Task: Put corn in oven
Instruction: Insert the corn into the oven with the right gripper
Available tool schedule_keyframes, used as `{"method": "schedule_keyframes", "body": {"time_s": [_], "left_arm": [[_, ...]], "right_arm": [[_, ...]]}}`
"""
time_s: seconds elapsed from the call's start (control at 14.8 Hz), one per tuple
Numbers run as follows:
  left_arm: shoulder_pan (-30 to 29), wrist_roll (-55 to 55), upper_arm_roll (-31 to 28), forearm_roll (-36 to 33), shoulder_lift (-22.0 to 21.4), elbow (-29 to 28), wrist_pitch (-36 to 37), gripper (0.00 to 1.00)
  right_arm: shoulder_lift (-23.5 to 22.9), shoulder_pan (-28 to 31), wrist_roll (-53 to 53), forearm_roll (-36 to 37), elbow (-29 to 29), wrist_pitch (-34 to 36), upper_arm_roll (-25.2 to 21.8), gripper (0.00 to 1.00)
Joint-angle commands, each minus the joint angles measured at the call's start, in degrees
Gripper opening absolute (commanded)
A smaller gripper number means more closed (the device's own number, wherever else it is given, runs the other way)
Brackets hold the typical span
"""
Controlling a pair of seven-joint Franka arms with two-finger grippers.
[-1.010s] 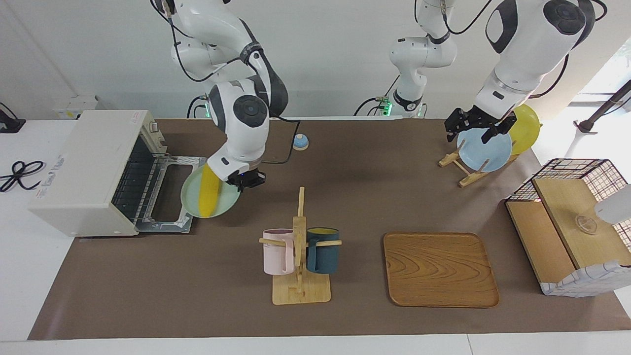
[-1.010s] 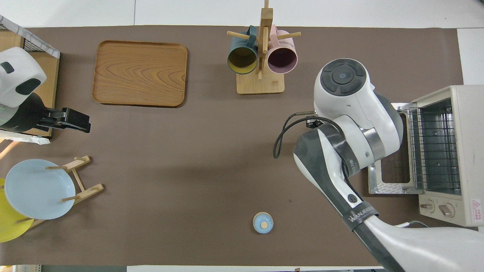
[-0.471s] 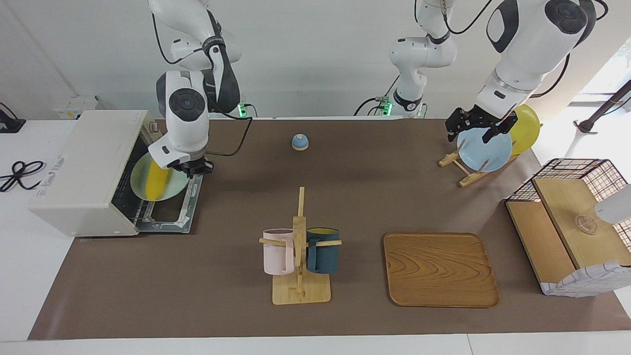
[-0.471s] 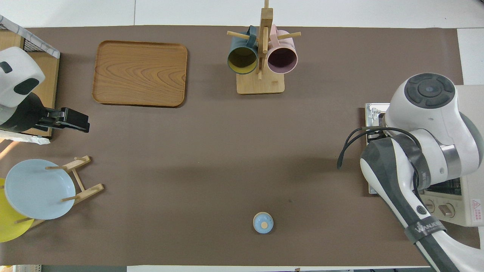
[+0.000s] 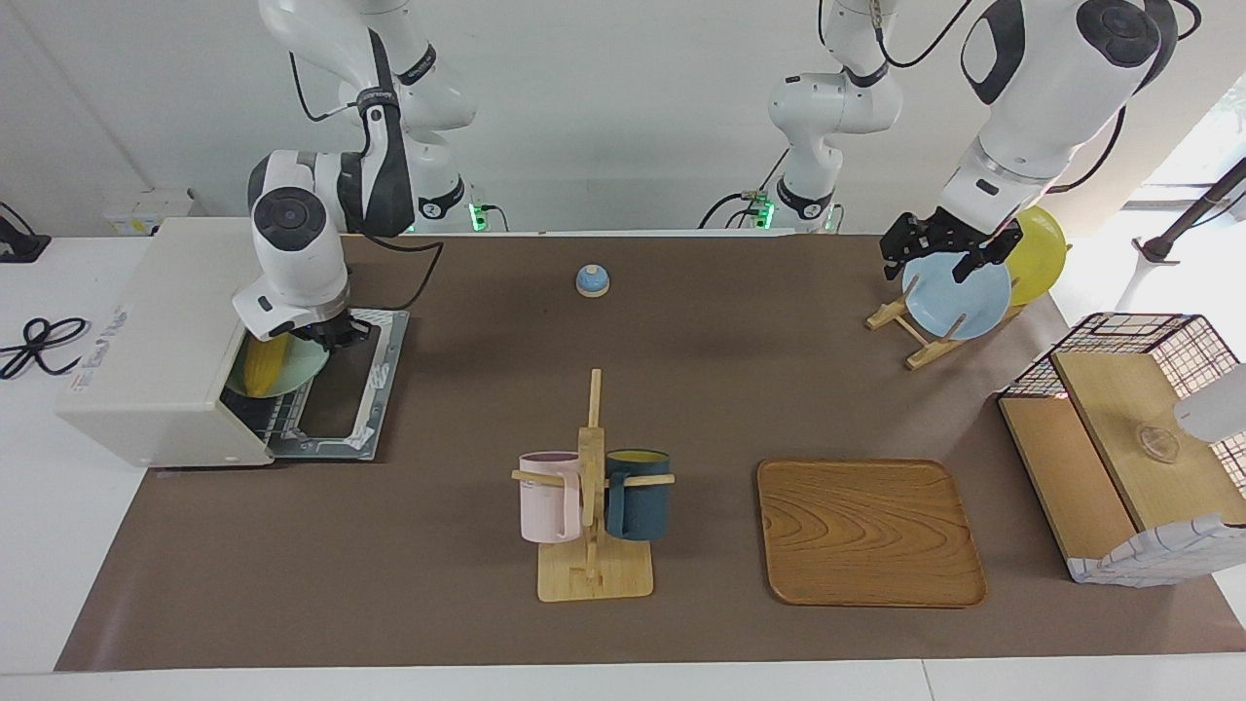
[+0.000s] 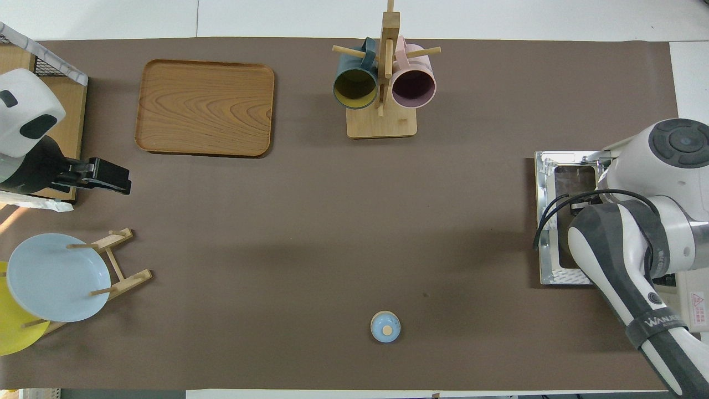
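Note:
The yellow corn [image 5: 264,365] lies on a pale green plate [image 5: 304,366]. My right gripper [image 5: 336,336] is shut on the plate's rim and holds it inside the mouth of the cream-white oven [image 5: 161,331], above the wire rack. The oven's door [image 5: 362,389] lies dropped open under the gripper. In the overhead view my right arm covers the corn, the plate and the gripper; only the door [image 6: 548,221] and a corner of the oven [image 6: 697,302] show. My left gripper [image 5: 939,258] waits high beside the plate rack and also shows in the overhead view [image 6: 111,178].
A mug rack [image 5: 592,487] with a pink and a dark blue mug stands mid-table. A wooden tray [image 5: 869,531] lies beside it. A small blue bell [image 5: 593,280] sits near the robots. A blue plate [image 5: 959,297] and a yellow plate [image 5: 1040,251] stand in a rack; a wood-and-wire basket box [image 5: 1129,438] is beside.
My right arm has carried the plate with the corn from over the table in front of the open door into the oven's mouth. My left arm has not moved.

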State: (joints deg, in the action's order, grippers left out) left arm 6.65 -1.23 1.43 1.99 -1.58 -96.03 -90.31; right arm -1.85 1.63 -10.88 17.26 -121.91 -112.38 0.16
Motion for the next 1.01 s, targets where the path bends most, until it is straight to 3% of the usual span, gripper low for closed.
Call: {"method": "schedule_keyframes", "body": {"time_s": [0.0,0.13,0.2,0.27,0.94], "left_arm": [[-0.6,0.0,0.5,-0.9,-0.5,0.1,0.6,1.0],[-0.6,0.0,0.5,-0.9,-0.5,0.1,0.6,1.0],[-0.6,0.0,0.5,-0.9,-0.5,0.1,0.6,1.0],[-0.6,0.0,0.5,-0.8,-0.5,0.1,0.6,1.0],[-0.6,0.0,0.5,-0.8,-0.5,0.1,0.6,1.0]], "right_arm": [[2.5,1.3,1.1,1.1,-3.3,-1.9,0.8,0.0],[2.5,2.1,2.3,1.0,-3.3,-2.8,0.9,0.0],[2.5,2.4,2.5,1.0,-3.3,-3.5,0.9,0.15],[2.5,2.6,2.5,1.0,-3.3,-3.7,0.9,0.17],[1.8,2.7,3.8,0.6,-2.3,-3.8,1.0,0.17]]}}
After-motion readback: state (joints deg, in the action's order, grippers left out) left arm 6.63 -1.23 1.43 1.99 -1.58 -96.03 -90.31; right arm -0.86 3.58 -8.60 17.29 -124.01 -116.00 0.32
